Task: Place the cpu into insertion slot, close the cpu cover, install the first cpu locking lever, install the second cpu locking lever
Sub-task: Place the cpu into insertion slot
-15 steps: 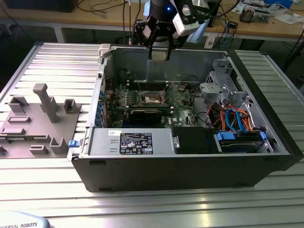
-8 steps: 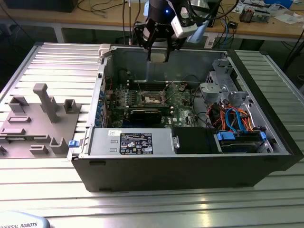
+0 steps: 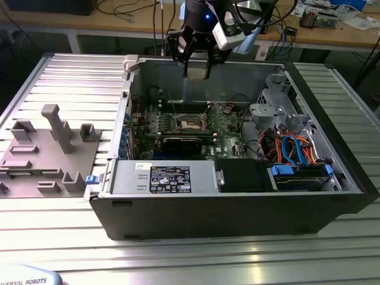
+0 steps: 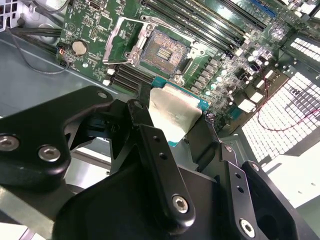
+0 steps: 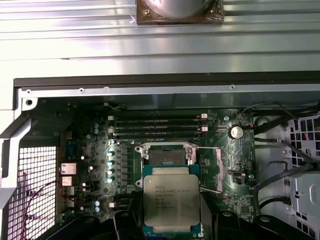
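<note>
My gripper (image 3: 196, 66) hangs above the far side of the open computer case (image 3: 332, 196), shut on the cpu (image 3: 196, 72). In both wrist views the cpu (image 4: 175, 114) (image 5: 172, 202) is a flat silvery square on a teal-edged board, pinched between the black fingers (image 4: 144, 112) on two opposite sides. Below it on the green motherboard, the insertion slot (image 4: 163, 50) (image 5: 167, 155) (image 3: 191, 123) lies bare, its contact field showing. The cpu cover (image 4: 119, 42) (image 5: 210, 169), a silvery frame, stands swung open beside the slot. The cpu is well above the slot and not touching it.
Memory slots (image 5: 157, 127) run along one side of the slot. A power supply (image 3: 169, 178) and a drive cage with coloured cables (image 3: 297, 153) fill the case's near side. A grey fixture plate (image 3: 47, 154) lies on the slotted table at the exterior view's left.
</note>
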Controlling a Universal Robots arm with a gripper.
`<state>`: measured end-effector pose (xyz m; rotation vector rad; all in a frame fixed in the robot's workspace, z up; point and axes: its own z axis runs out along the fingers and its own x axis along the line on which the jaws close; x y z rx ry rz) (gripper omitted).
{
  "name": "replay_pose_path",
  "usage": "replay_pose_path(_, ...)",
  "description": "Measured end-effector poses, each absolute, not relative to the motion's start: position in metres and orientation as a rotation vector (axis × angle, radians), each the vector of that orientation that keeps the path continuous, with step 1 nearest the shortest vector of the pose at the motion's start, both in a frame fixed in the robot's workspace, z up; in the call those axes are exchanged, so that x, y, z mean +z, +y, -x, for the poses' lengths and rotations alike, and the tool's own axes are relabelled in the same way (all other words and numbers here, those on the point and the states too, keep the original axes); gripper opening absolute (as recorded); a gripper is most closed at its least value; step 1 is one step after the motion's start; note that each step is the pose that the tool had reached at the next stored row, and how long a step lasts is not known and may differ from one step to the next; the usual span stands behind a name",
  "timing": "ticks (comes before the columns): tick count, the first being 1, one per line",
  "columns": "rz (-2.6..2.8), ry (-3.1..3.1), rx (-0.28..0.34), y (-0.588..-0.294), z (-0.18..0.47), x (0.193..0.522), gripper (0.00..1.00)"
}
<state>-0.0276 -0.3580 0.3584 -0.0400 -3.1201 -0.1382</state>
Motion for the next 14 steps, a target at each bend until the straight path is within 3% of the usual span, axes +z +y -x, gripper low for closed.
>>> replay_pose_path(14, 0.04, -3.12, -0.138, -0.358, 0.0276, 0.3513, 0.54)
